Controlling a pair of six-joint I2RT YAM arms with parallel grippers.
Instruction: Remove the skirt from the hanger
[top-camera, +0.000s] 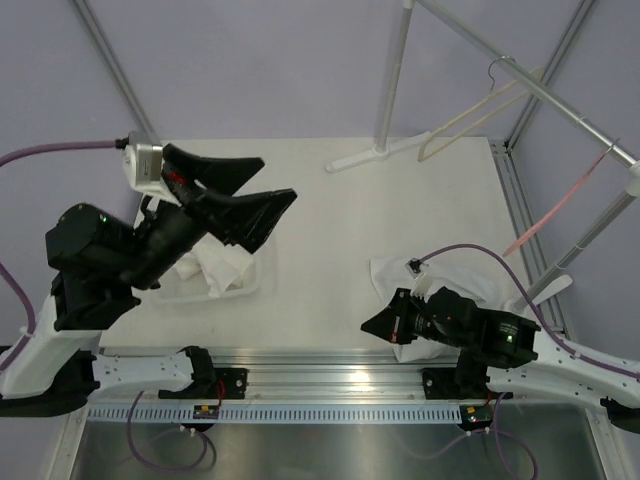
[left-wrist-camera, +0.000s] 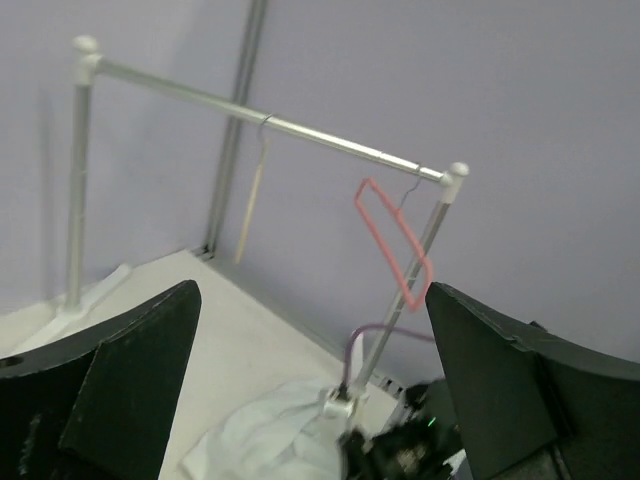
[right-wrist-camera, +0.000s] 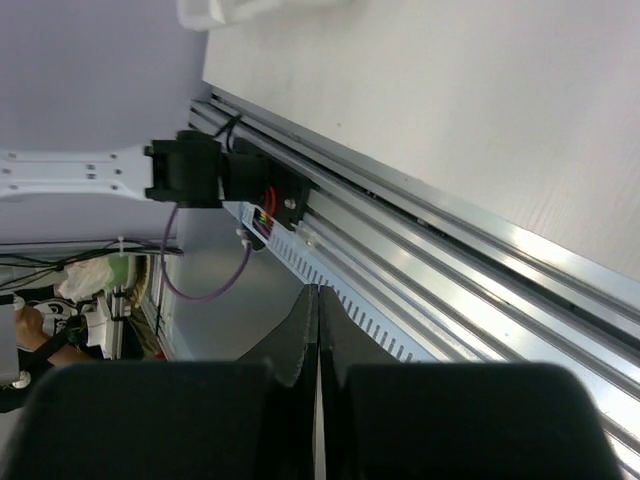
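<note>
Looks all but finished. Find the skirt crumpled in a pale heap on the bench at the right side, off both hangers and partly under the right arm; find it also low in the left wrist view, beneath the rail. Note the pink hanger and the cream hanger dangling bare from that rail. Read the left jaws as released, splayed wide, high above a tray of other white cloth, gripping nothing. Read the right jaws as clenched tight, tip against tip, with no fabric visible between them, raised well above the bench's near edge just beside the heap. Beware of raising the right arm carelessly: could snag a fold, even with its own purple cable arching above the cloth, and drag the skirt off the near edge of the bench. Beware too of swinging the left arm across and knocking the tray. Cannot rule out a hem caught on the right wrist
</note>
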